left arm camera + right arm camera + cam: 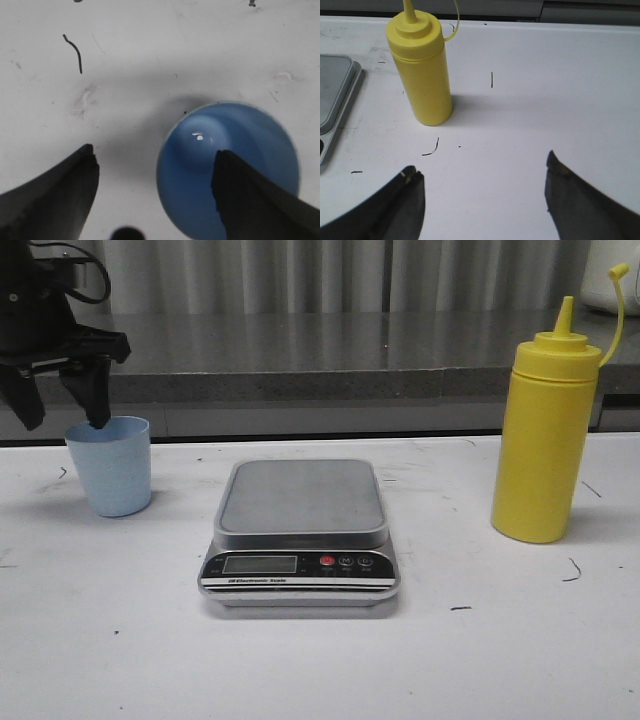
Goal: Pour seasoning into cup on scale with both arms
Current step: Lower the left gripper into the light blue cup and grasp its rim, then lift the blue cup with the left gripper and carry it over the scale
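Note:
The pale blue cup (111, 465) stands upright on the white table at the left. My left gripper (65, 410) hangs open right above its rim, one finger over the cup's mouth and the other outside its left wall. The left wrist view looks down into the empty cup (200, 165), with the left gripper (155, 162) open around its near wall. The silver-grey scale (300, 530) sits in the middle, its platform bare. The yellow seasoning bottle (545, 430) stands upright at the right, cap hanging off. My right gripper (482, 175) is open and empty, short of the bottle (420, 75).
A grey ledge (330, 360) and wall run along the table's back edge. Small dark marks dot the white tabletop (460, 608). The scale's corner (335, 90) shows beside the bottle in the right wrist view.

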{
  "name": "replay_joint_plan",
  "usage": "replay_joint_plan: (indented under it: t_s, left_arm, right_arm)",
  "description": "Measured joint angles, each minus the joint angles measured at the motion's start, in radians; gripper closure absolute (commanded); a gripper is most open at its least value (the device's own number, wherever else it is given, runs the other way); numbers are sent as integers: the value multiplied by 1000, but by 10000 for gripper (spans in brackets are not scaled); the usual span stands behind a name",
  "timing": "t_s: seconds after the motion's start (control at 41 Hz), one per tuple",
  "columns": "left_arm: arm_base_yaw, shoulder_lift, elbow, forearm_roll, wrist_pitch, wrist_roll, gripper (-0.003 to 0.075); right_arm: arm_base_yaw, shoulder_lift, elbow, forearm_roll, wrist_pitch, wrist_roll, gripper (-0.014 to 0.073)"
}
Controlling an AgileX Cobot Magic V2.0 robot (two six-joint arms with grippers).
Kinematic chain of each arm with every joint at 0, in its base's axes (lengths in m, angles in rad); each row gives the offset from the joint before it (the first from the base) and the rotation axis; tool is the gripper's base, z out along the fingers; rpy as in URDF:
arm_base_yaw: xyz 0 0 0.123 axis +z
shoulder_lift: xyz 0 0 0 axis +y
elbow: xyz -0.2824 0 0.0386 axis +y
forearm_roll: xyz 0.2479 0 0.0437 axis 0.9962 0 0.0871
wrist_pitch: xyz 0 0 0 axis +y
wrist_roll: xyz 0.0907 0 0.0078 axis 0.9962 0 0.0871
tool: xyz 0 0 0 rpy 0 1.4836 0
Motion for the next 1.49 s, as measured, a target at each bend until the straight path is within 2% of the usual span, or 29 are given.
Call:
replay_joint_plan:
  t_s: [0.098,0.537,0.684,1.123,1.489]
  left_arm:
    - [0,31,-18,0,-2,0,273]
    - [0,52,-24,0,-2,0,646]
    - [0,52,-24,0,-2,0,741]
    - [-11,-6,-26,0,22,0,740]
    - [-151,-151,-41,0,67,7,740]
  right_arm:
    - [0,0,0,0,0,0,65]
    - [0,0,0,0,0,0,65]
    - [0,0,0,0,0,0,65]
    - [0,0,0,0,0,0,65]
    - [0,0,0,0,0,0,65]
